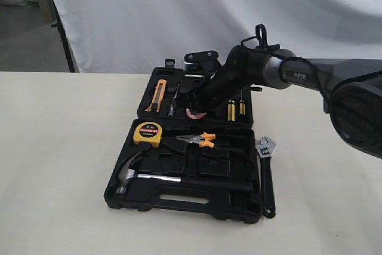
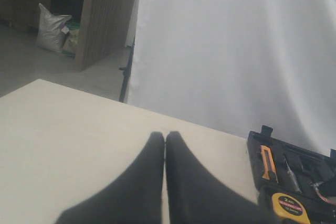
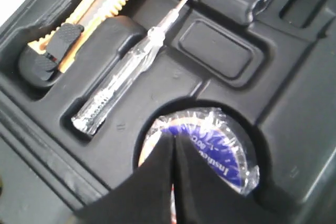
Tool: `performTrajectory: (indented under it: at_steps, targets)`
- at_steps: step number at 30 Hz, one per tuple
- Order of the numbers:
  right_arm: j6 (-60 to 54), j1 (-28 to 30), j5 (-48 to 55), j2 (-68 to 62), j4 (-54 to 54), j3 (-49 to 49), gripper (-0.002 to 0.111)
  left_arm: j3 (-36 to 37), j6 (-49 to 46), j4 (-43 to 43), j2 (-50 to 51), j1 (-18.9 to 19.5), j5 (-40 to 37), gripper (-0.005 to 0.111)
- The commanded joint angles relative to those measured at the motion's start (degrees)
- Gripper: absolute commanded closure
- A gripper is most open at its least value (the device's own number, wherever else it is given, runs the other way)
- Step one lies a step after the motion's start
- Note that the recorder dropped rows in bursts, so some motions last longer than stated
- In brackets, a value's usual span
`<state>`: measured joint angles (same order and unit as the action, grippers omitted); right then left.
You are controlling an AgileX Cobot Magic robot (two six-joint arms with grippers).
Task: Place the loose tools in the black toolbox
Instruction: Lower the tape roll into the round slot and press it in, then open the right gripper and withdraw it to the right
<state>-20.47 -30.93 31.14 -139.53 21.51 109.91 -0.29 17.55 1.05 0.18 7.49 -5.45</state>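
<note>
At upper centre, the right tool [image 1: 197, 109], closed tight, sits over the tape roll [image 3: 220, 150] inside the black toolbox [image 1: 179, 199]. Left tool [image 2: 165, 140]: closed too.

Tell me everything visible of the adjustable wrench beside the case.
The adjustable wrench has a black handle, a silver, metal-looking jaw head at its far end and a ring hole at its near end. It lies flat on the pale table, outside the black toolbox, close along its right side; whether they touch is unclear. Nothing holds it.

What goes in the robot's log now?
right tool shut at tape roll in toolbox; hammer stowed; wrench on table; left tool shut
</note>
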Motion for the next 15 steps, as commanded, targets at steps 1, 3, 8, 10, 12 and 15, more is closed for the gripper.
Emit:
performTrajectory:
  at_steps: [1,3,8,10,12,15]
  targets:
    - [-0.5,0.1,-0.3,-0.4,-0.5,0.0,0.109,-0.2,0.3,0.3,-0.2,1.5,0.4,0.106]
    - [-0.5,0.1,-0.3,-0.3,-0.5,0.0,0.109,-0.2,0.3,0.3,-0.2,1.5,0.4,0.106]
    - [-0.5,0.4,0.0,1.7,-2.5,0.0,0.109,-0.2,0.3,0.3,-0.2,1.5,0.4,0.106]
    - [-0.5,1.1,0.4,3.3,-2.6,0.0,0.109,-0.2,0.3,0.3,-0.2,1.5,0.4,0.106]
    - [0.3,2.2,1.6,5.3,-2.6,0.0,0.109,-0.2,0.3,0.3,-0.2,1.5,0.4,0.106]
    - [0.3,4.3,6.1,8.8,-2.6,0.0,0.109,-0.2,0.3,0.3,-0.2,1.5,0.4,0.106]
